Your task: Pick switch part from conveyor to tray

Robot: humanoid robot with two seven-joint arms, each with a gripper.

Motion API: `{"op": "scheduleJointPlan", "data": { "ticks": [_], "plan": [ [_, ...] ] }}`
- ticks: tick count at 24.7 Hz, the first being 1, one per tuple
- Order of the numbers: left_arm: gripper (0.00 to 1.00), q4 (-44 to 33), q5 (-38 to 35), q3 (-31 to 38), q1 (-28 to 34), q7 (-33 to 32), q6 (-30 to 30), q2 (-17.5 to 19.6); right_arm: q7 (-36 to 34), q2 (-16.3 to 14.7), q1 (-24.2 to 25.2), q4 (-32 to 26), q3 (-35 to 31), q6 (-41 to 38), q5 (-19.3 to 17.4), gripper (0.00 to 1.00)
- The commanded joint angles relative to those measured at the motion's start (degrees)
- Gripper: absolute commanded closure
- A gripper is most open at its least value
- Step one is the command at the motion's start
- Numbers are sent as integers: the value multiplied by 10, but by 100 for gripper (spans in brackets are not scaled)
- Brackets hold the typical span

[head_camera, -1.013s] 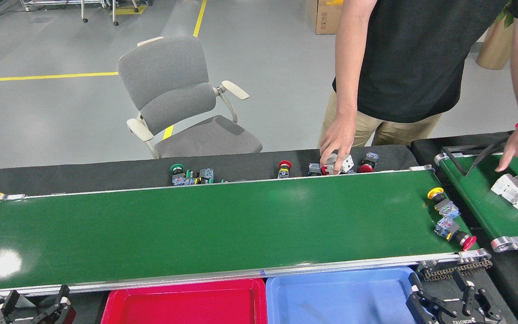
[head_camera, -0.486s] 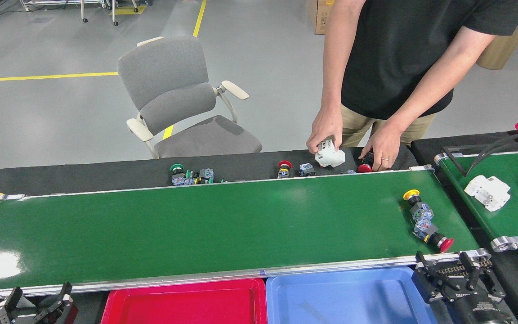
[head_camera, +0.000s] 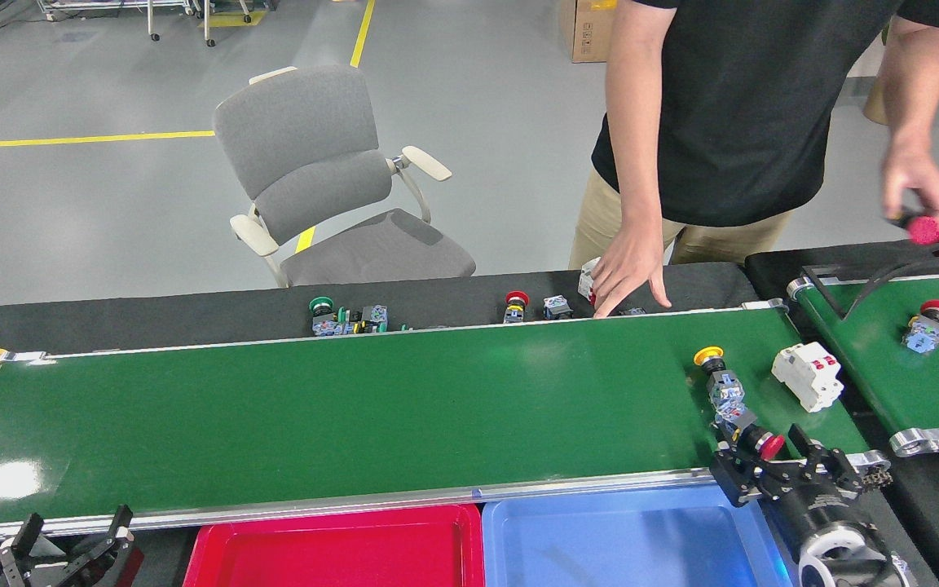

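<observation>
Our right gripper [head_camera: 763,465], fingers seemingly spread, reaches the red-capped switch part [head_camera: 755,440]; the conveyor [head_camera: 355,416] may carry it past.

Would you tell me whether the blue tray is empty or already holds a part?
Empty: the blue tray shows only bare floor; the right tool hides its right corner.
</observation>
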Motion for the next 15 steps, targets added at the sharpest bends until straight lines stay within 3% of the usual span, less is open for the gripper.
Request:
{"op": "scheduleJointPlan", "data": {
  "ticks": [1,2,5,10,13,15],
  "plan": [
    [0,-4,-2,2,-8,2,0,7,-1,-9,-11,-1,12,5,0,51],
    [0,-4,-2,2,-9,2,0,7,-1,-12,-12,-1,17,3,0,62],
    [0,-3,-1,2,-9,-3,0,7,-1,-17,-13,-1,20,2,-1,81],
    [0,-3,-1,3,-12,-5,0,8,-9,-19,-7,-23,25,-27,-2,89],
    [0,-3,-1,3,-12,-5,0,8,-9,-12,-9,-57,31,-157,-5,89],
    [0,-2,-1,3,-11,-5,-1,8,-10,8,-15,-67,34,-291,-10,89]
  ]
}}
